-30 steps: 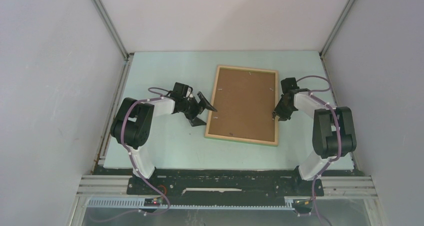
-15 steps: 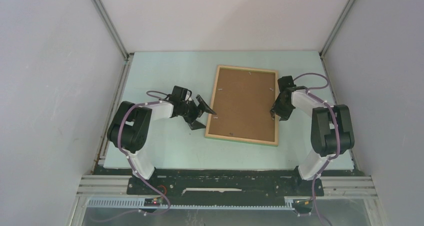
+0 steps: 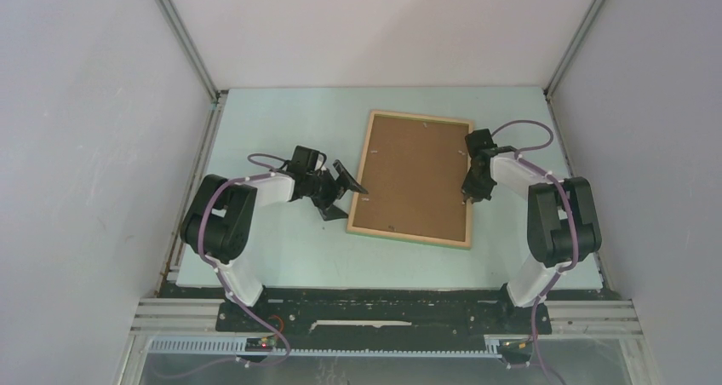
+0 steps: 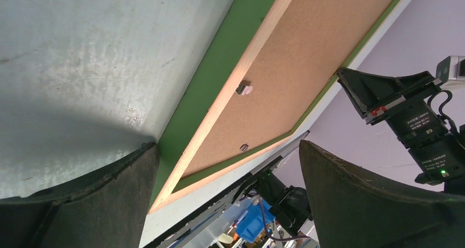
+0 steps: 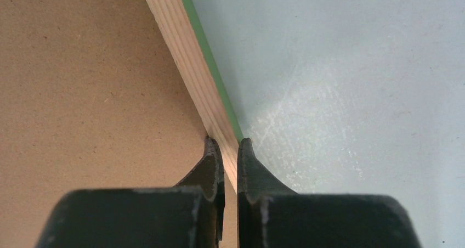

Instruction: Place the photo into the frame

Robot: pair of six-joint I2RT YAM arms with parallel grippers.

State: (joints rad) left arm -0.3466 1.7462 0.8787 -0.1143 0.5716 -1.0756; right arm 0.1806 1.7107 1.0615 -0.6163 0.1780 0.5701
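Note:
The frame [image 3: 409,237] lies flat mid-table, light wood face up, a green edge showing below. Inside it sits the photo [image 3: 415,174], brown board back up, its picture side hidden. My right gripper [image 3: 467,199] is shut, tips pointing down at the frame's right rail [image 5: 181,56], which shows through the thin slit between the tips [image 5: 230,141]; the photo's board [image 5: 82,67] lies just left. My left gripper [image 3: 356,198] stands open at the frame's left rail [image 4: 219,111], which lies between its fingers [image 4: 98,204].
Small metal tabs [image 4: 244,87] stick out over the board along the frame's inner edge. White enclosure walls [image 3: 102,146] close in the table on three sides. The right arm [image 4: 417,122] shows across the frame in the left wrist view.
My right gripper has shut but barely moved. The frame has slid slightly to the left. The left arm has barely moved.

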